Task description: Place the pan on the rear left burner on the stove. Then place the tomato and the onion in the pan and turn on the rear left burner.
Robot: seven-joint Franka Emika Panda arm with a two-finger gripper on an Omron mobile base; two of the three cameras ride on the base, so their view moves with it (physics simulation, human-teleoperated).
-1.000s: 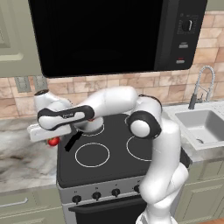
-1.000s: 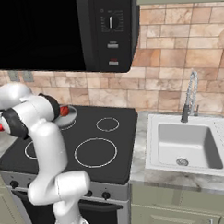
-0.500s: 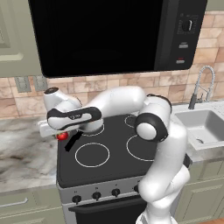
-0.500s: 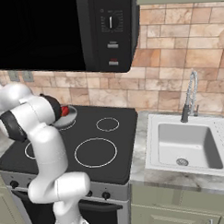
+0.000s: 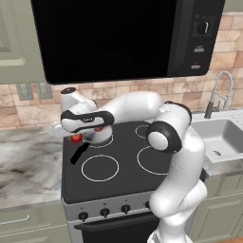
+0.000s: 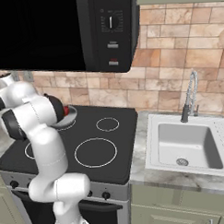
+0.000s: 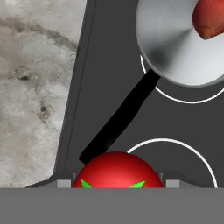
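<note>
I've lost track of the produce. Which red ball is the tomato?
Start at the black stove and find the pan on its rear left burner. The tomato sits between the gripper's fingers near the black handle tip; green leaves distinguish it from the plain onion in the pan.

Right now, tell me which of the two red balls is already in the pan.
The onion, the plain red ball with no green, lies in the pan. The tomato, with green leaves, sits between the fingers, over the stove.
</note>
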